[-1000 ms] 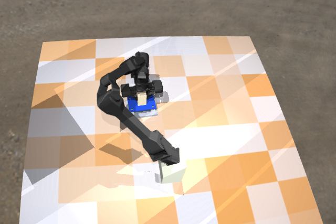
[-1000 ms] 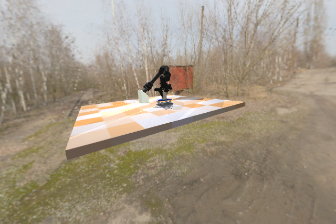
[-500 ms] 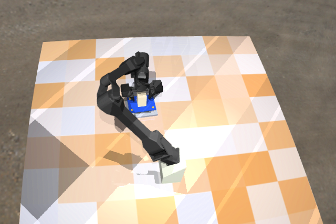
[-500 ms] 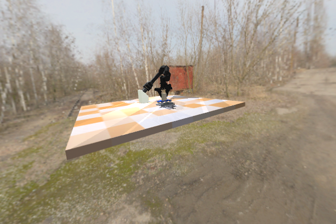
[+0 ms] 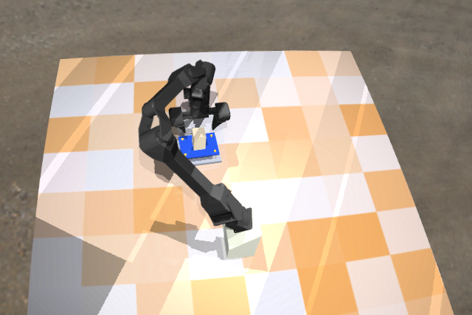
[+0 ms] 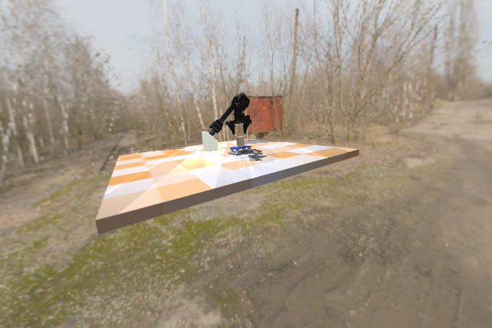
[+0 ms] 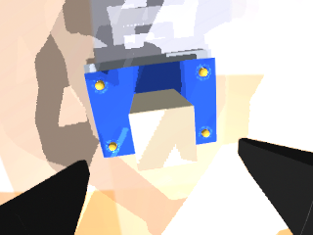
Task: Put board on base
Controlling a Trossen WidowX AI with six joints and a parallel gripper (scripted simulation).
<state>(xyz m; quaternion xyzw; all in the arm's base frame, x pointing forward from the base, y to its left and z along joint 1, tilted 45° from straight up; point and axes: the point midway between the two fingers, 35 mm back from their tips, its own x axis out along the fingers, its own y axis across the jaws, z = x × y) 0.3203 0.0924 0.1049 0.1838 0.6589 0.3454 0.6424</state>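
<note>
The blue board (image 5: 210, 146) (image 7: 109, 117) lies on the grey base (image 5: 212, 160), handle side up, and looks level. A gold pin shows through each of its four corner holes, one at the upper left (image 7: 100, 85) and one at the upper right (image 7: 203, 72) in the wrist view. The square beige handle (image 5: 199, 142) (image 6: 240, 141) (image 7: 163, 139) stands upright on the board. My gripper (image 5: 199, 128) (image 6: 239, 134) (image 7: 164, 157) is wide open and empty, above the handle and apart from it. The board hides the posts in the wrist view.
The arm's pale wedge-shaped mount (image 5: 242, 246) (image 6: 209, 142) stands on the checkered table (image 5: 331, 235) (image 6: 178, 189). My arm (image 5: 186, 170) reaches from it past the board's side and partly covers the board's near left corner area in the top view.
</note>
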